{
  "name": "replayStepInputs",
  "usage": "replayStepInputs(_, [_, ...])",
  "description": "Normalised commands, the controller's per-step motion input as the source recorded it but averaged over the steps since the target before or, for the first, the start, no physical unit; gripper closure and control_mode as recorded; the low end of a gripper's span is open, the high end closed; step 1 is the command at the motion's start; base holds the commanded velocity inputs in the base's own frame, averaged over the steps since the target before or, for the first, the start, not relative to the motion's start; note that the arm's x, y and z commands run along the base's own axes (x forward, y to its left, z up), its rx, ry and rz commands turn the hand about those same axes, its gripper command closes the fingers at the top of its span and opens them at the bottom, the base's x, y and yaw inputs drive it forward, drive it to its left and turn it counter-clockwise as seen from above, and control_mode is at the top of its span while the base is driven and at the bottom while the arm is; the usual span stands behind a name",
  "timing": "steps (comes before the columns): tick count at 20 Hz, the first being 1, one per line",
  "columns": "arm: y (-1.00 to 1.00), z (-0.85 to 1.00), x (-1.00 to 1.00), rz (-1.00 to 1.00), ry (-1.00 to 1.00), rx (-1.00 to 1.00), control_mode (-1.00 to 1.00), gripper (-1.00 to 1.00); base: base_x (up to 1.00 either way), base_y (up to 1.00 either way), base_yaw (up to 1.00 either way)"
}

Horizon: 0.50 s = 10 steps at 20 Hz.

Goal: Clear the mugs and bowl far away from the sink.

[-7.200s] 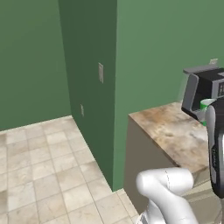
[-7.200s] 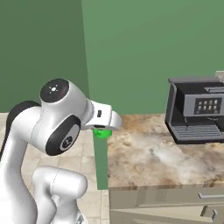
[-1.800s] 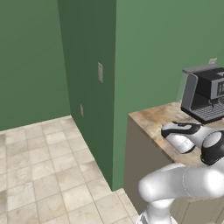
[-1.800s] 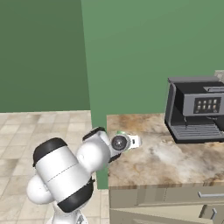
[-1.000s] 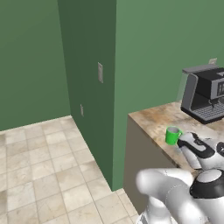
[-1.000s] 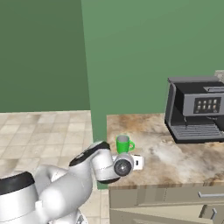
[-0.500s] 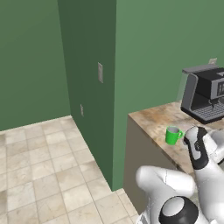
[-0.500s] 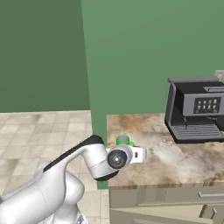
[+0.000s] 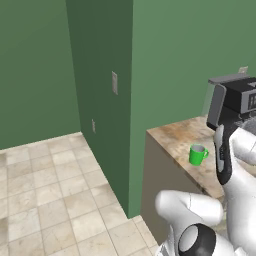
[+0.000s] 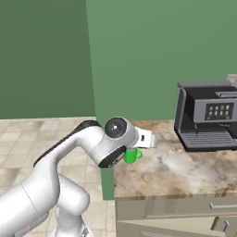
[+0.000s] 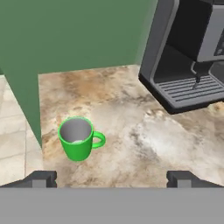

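A bright green mug [image 11: 78, 139] stands upright on the marbled counter [image 11: 131, 127], near its left end, with the handle toward the coffee machine. My gripper [image 11: 113, 178] is open and empty. It hovers above and short of the mug, which lies ahead of the left fingertip [image 11: 43, 178]. From the left base view the mug [image 9: 198, 155] stands free on the counter. In the right base view my wrist covers part of the mug [image 10: 133, 155]. The bowl and the sink are out of view.
A black and grey coffee machine [image 10: 208, 115] stands at the back right of the counter [image 10: 176, 171], right of the mug. A green wall corner [image 9: 100, 100] rises just left of the counter's end. Tiled floor [image 9: 45, 190] lies beyond that.
The green mug, held above the counter's end earlier, now stands on the counter, let go. My hand has drawn back from it and the elbow has swung downward.
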Motion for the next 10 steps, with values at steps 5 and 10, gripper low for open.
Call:
replayStepInputs(5, [0.0,1.0,-0.39,-0.2,0.2,0.05,-1.0,-1.0,0.0,0.0,0.0])
replayStepInputs(10, [0.0,0.57,-0.46,-0.3,0.04,0.04,-1.0,-1.0,0.0,0.0,0.0])
